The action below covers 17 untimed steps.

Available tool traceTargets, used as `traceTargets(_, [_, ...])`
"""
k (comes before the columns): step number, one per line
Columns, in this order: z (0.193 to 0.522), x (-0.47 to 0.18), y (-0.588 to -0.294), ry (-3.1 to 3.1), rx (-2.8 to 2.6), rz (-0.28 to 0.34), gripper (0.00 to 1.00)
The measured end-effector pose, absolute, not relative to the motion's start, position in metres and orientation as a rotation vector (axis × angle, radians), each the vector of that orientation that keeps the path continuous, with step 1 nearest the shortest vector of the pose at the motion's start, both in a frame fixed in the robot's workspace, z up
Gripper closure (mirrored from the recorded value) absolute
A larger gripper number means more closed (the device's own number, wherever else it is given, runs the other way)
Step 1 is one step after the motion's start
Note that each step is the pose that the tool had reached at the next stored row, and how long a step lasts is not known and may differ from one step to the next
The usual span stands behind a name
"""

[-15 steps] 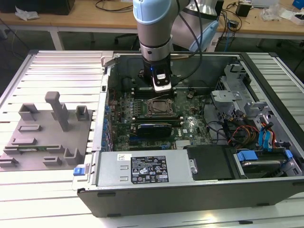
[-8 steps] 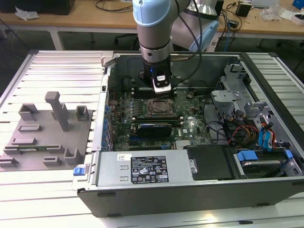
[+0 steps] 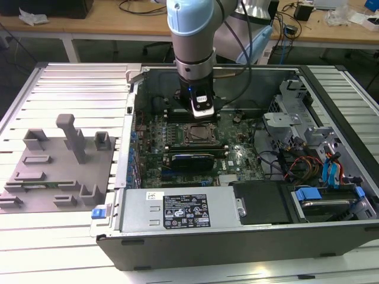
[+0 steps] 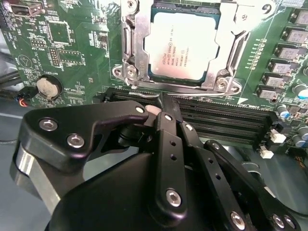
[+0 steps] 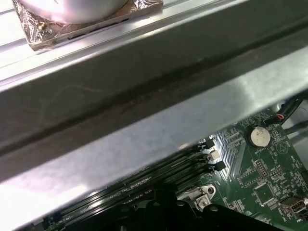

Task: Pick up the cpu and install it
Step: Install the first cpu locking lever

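Open computer case (image 3: 237, 244) lying on a slatted metal table (image 3: 59, 236), with the motherboard (image 3: 240, 158) facing up. The cpu (image 4: 185, 45) lies flat inside the metal socket frame (image 4: 129, 53) near the middle of the board, its silvery top uncovered and nothing touching it. In the exterior view, the arm (image 3: 192, 35) reaches down into the case from the far side. Its gripper (image 3: 202, 112) hangs just beyond the far edge of the socket (image 3: 200, 135).

In the second wrist view, the gripper (image 4: 155, 111) has its black fingers drawn together at the tips. Nothing is held between them, and they sit above the dark memory slots (image 4: 216, 120) that run beside the socket. The cpu is near the fingertips but clearly apart from them. A coin cell battery (image 4: 49, 88) sits on the green board to one side of the socket; in the first wrist view it (image 5: 260, 136) appears past the memory slots (image 5: 144, 178), below a metal wall of the case (image 5: 144, 96).

At the near edge of the case lies the labelled power supply (image 3: 177, 210). On the table at the exterior view's left stands a grey fixture plate (image 3: 59, 171) with raised blocks, well apart from the gripper.
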State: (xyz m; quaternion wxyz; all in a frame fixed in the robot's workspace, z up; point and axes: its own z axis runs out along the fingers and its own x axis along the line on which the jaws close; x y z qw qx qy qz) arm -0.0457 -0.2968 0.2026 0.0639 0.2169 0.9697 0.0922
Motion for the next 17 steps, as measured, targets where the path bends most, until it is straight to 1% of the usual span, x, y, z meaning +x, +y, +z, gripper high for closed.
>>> traceTargets(14, [0.1984, -0.0412, -0.2967, 2.925, 0.667, 0.277, 0.89])
traceTargets(17, [0.2062, -0.0411, -0.2966, 2.925, 0.667, 0.278, 0.89])
